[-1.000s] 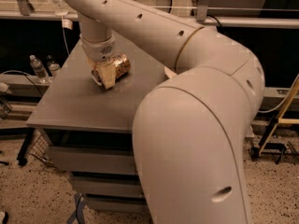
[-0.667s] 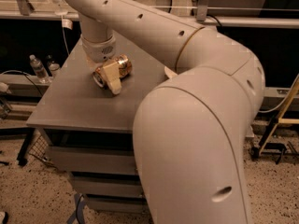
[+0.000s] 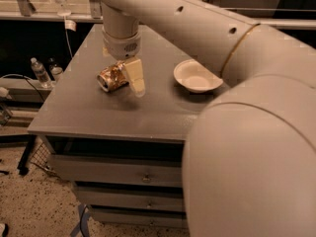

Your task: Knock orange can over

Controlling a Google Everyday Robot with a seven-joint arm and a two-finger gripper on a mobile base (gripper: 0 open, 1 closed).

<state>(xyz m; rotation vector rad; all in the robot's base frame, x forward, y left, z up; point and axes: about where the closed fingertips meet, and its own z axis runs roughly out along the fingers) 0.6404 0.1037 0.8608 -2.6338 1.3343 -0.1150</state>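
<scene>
The orange can [image 3: 111, 78] is a small orange-gold metallic can. It is tipped onto its side on the grey table [image 3: 98, 112], left of centre, with its silver top facing the lower left. My gripper [image 3: 129, 80] hangs from the pale arm that comes down from above, and it is open and lifting away above the can. The far side of the can is hidden behind the gripper.
A white round bowl [image 3: 196, 76] sits on the table to the right of the can. My arm's large pale body [image 3: 252, 152] fills the right foreground. Drawers [image 3: 128, 174] are under the tabletop. Water bottles [image 3: 40, 71] stand on a shelf at the left.
The can is still lying on its side, top to the lower left. My arm has moved aside, and the white bowl now shows.
</scene>
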